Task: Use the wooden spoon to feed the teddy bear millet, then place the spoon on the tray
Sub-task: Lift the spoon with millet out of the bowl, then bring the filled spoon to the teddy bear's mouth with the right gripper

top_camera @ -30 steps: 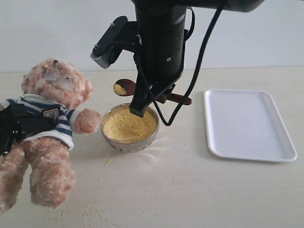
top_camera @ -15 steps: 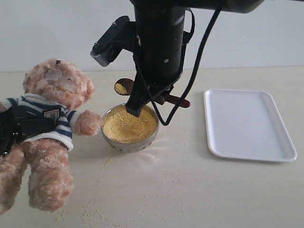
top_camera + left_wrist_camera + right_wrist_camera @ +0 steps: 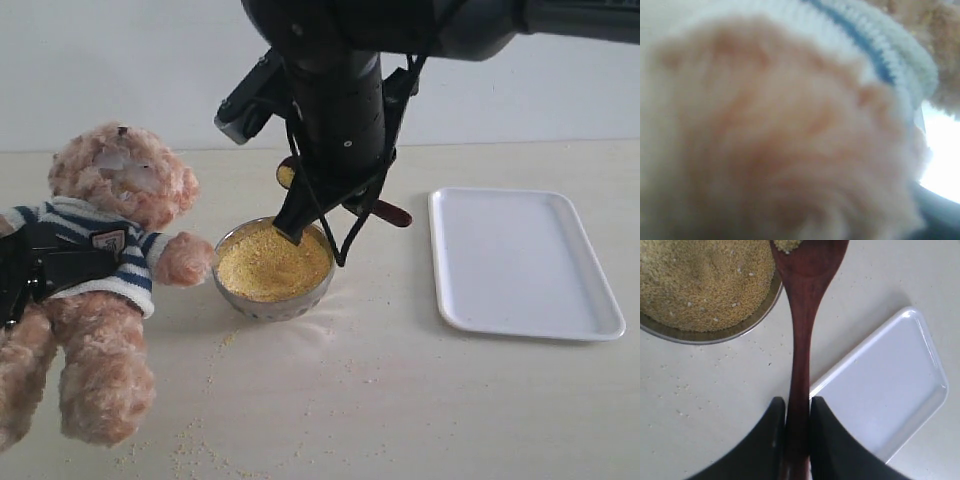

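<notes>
The teddy bear (image 3: 115, 220) leans at the left, its paw touching the metal bowl (image 3: 240, 296) heaped with millet (image 3: 272, 265). My left gripper (image 3: 40, 268) is shut on the bear's striped torso; the left wrist view shows only blurred fur (image 3: 770, 140) and sweater. Above the bowl's far side, my right gripper (image 3: 797, 402) is shut on the handle of the wooden spoon (image 3: 802, 330). The spoon's bowl carries a little millet (image 3: 787, 245). In the exterior view the spoon (image 3: 388, 212) is mostly hidden behind the arm. The white tray (image 3: 525, 260) lies empty at the right.
Loose grains are scattered on the table in front of the bowl (image 3: 200, 440) and beside it (image 3: 680, 390). The right arm and its cable (image 3: 340, 110) hang over the bowl. A pale wall stands behind the table.
The right arm has turned and shifted right, carrying the spoon's bowl rightward, away from the bear's face and further behind the arm. The bear and left gripper have barely moved.
</notes>
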Available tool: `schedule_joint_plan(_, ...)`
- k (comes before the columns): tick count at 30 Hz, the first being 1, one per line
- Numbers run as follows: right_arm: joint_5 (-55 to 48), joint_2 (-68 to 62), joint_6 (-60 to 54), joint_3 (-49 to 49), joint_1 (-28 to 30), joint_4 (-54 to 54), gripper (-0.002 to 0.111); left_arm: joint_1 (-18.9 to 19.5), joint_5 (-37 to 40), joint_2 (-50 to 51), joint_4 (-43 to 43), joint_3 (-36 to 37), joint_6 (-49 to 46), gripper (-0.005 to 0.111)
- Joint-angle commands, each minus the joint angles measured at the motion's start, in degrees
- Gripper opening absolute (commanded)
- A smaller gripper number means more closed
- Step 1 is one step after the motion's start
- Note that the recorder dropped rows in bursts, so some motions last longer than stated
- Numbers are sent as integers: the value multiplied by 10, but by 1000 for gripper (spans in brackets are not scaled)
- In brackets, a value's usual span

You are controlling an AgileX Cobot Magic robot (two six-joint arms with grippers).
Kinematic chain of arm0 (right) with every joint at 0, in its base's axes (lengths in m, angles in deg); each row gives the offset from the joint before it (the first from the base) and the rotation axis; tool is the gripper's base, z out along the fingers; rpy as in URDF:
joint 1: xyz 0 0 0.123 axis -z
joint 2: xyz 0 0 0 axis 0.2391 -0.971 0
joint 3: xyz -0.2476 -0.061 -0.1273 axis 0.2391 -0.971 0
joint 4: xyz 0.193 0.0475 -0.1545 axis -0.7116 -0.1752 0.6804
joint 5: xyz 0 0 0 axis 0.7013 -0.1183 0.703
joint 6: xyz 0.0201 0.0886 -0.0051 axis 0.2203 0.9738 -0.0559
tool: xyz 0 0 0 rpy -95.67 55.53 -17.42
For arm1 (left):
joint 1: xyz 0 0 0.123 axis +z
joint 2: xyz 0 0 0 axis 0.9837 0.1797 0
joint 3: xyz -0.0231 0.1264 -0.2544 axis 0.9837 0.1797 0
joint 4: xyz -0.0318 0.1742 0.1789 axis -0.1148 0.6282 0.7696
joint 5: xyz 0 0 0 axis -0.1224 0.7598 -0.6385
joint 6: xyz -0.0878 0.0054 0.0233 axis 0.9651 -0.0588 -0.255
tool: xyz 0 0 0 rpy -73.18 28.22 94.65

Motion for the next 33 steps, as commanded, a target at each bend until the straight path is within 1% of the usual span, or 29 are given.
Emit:
schedule_joint_plan(1, -1, -17, -3, 1, 0, 15, 0, -5, 6, -2, -11, -1, -5, 5)
schedule_joint_plan(4, -1, -24, -20, 1, 0, 3, 0, -5, 6, -2, -11, -1, -5, 5)
schedule_joint_plan(6, -1, -34, -74, 1, 0, -7, 0, -5, 6, -2, -11, -1, -5, 5)
schedule_joint_plan(8, -1, -38, -97, 1, 0, -4, 0, -5, 6, -2, -11, -1, -5, 5)
schedule_joint_plan(10, -1, -38, -89, 1, 0, -4, 0, -5, 6, -2, -11, -1, -5, 5)
schedule_joint_plan(12, -1, -38, -106, 1, -1, -4, 0, -5, 6, -2, -11, -1, -5, 5)
schedule_joint_plan(14, -1, -31, -86, 1, -5, 1, 0, -5, 6, -2, -11, -1, -5, 5)
schedule_joint_plan(21, -1, 70, -82, 1, -5, -20, 0, -5, 6, -2, -11, -1, -5, 5)
schedule_joint_plan(23, -1, 95, -82, 1, -5, -45, 0, -5, 6, -2, -11, -1, -5, 5)
schedule_joint_plan(28, -1, 107, -88, 10, -5, -165, 0, -5, 6, -2, -11, -1, 4, 5)
schedule_joint_plan(30, -1, 107, -89, 10, -5, -188, 0, -5, 6, -2, -11, -1, 15, 5)
schedule_joint_plan(33, 34, 107, -98, 10, -6, -216, 0, -5, 6, -2, -11, -1, 33, 5)
